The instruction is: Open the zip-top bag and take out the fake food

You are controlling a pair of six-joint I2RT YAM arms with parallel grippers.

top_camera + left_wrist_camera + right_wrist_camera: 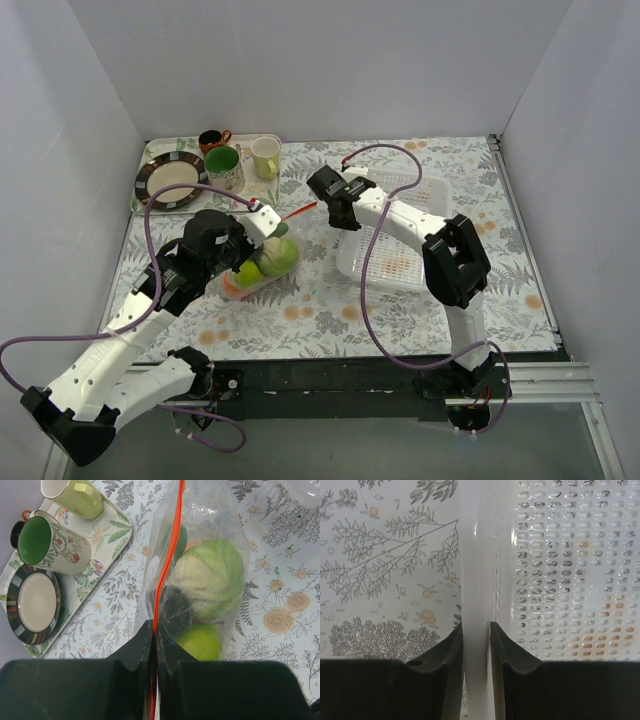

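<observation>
The zip-top bag (262, 262) lies left of centre on the flowered tablecloth, and holds the fake food. In the left wrist view the bag (200, 510) shows a pale green round piece (210, 575), a bright green fruit (200, 640) and a dark piece (172, 611). My left gripper (272, 228) (154, 630) is shut on the bag's orange-red zip strip (167, 555) at its near end. My right gripper (340, 215) (476, 627) is shut on the left rim of the white perforated basket (400, 255) (560, 555), right of the bag.
A tray (150, 148) at the back left carries a striped plate (170, 178) (32, 600), a green-lined mug (224, 165) (50, 545), a cream mug (265, 155) (75, 495) and a small brown cup (212, 138). White walls enclose the table.
</observation>
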